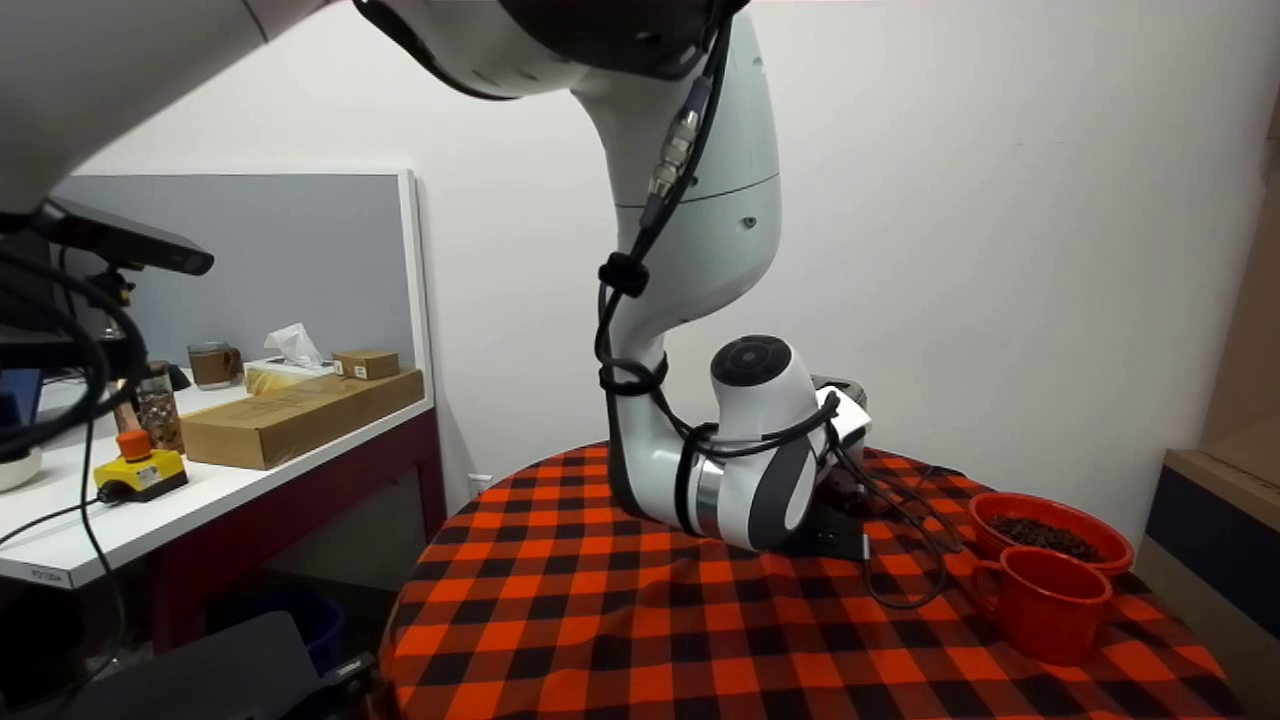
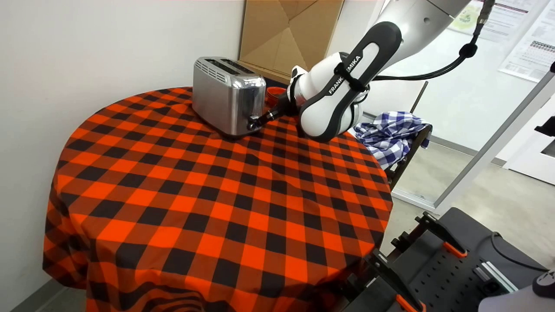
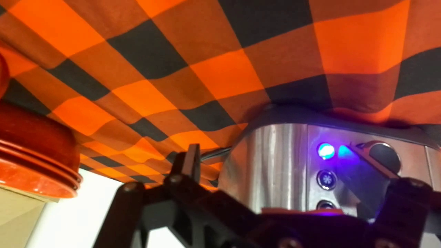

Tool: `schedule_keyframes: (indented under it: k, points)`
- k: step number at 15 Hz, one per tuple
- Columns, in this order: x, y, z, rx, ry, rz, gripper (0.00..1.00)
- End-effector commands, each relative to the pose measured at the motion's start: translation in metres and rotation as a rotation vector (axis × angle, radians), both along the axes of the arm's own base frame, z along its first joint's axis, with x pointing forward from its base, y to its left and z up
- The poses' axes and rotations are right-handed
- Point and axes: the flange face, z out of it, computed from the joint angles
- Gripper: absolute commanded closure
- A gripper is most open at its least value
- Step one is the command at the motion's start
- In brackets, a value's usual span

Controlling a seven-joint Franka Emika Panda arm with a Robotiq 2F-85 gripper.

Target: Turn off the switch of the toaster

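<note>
The shiny silver toaster [image 2: 217, 97] stands upright by the wall in an exterior view; in an exterior view the arm hides most of it, leaving part of its top [image 1: 840, 384]. The wrist view shows its end panel [image 3: 275, 165], with a button glowing blue-white [image 3: 326, 151], a snowflake button [image 3: 326, 179], a partly hidden lower button [image 3: 326, 205] and a round knob [image 3: 384, 156]. My gripper [image 3: 268, 148] is open with nothing held. One finger is left of the toaster; the other lies between the lit button and the knob. I cannot tell whether it touches. The gripper also shows low at the toaster's end [image 2: 269, 116].
A red bowl of dark bits [image 1: 1050, 535] and a red cup [image 1: 1055, 610] stand at the table's edge near the arm. Cables [image 1: 920, 560] hang by the hand. The wall is close behind the toaster. A checked cloth [image 2: 217, 195] covers the round table.
</note>
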Motion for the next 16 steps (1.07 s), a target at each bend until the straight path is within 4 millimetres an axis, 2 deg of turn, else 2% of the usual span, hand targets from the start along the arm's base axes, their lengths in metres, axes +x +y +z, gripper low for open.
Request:
schedule_keyframes:
  k: [1, 10, 14, 16]
  points:
    - [0.014, -0.002, -0.007, 0.012, 0.029, -0.017, 0.0]
    - [0.019, -0.02, -0.016, 0.031, 0.009, -0.061, 0.0]
    - [0.016, -0.022, -0.012, 0.082, -0.072, -0.063, 0.0]
    - [0.011, -0.025, -0.012, 0.092, -0.056, -0.068, 0.0]
